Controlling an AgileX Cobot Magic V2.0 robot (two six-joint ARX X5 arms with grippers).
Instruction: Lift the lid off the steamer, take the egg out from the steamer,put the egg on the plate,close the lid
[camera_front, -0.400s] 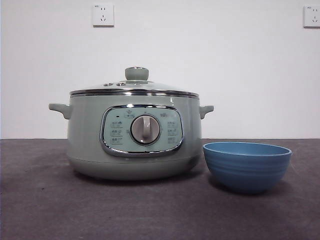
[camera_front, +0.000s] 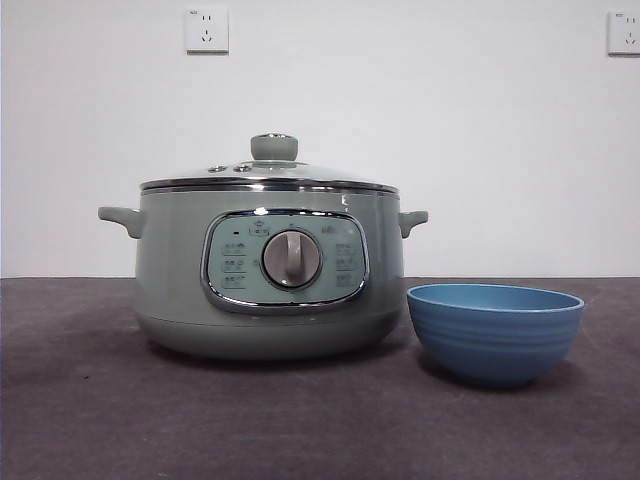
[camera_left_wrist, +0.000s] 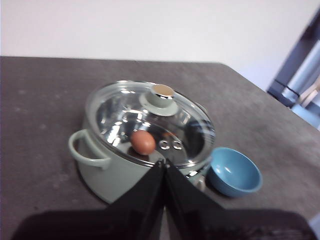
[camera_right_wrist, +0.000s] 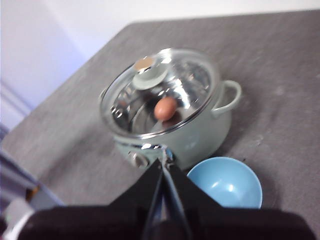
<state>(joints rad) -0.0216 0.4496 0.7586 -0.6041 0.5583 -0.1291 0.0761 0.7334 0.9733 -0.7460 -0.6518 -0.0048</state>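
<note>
Front view: the steamer (camera_front: 268, 272), a pale sage-green pot, stands on the dark grey table (camera_front: 100, 420) with its chrome-framed control panel (camera_front: 285, 261) and grey dial (camera_front: 291, 259) facing the camera. The glass lid (camera_front: 268, 180) sits closed on the steamer's rim, its pale green knob (camera_front: 274, 147) on top. Just beside the steamer stands the blue bowl that serves as the plate (camera_front: 495, 333) — close to it but not touching. Two wall sockets (camera_front: 206, 30) show on the white wall behind. No arm shows in this view.

Left wrist view: the left gripper (camera_left_wrist: 164, 167) hangs above the table on the near side of the steamer (camera_left_wrist: 107, 175), its two black jaws pressed together to a point and holding nothing. Through the lid (camera_left_wrist: 150, 122) a brown egg (camera_left_wrist: 143, 142) is seen lying inside on the shiny metal insert. The knob (camera_left_wrist: 162, 95) is capped with a tan disc. The plate (camera_left_wrist: 234, 172) lies just beside the steamer.

Right wrist view: the right gripper (camera_right_wrist: 166, 167) likewise hovers clear of everything — jaws closed on each other, empty. The steamer (camera_right_wrist: 200, 132) is covered by the lid (camera_right_wrist: 165, 92), and the egg (camera_right_wrist: 165, 108) rests inside under the glass. The plate (camera_right_wrist: 225, 182) stands just beside the steamer, with nothing in it.
</note>
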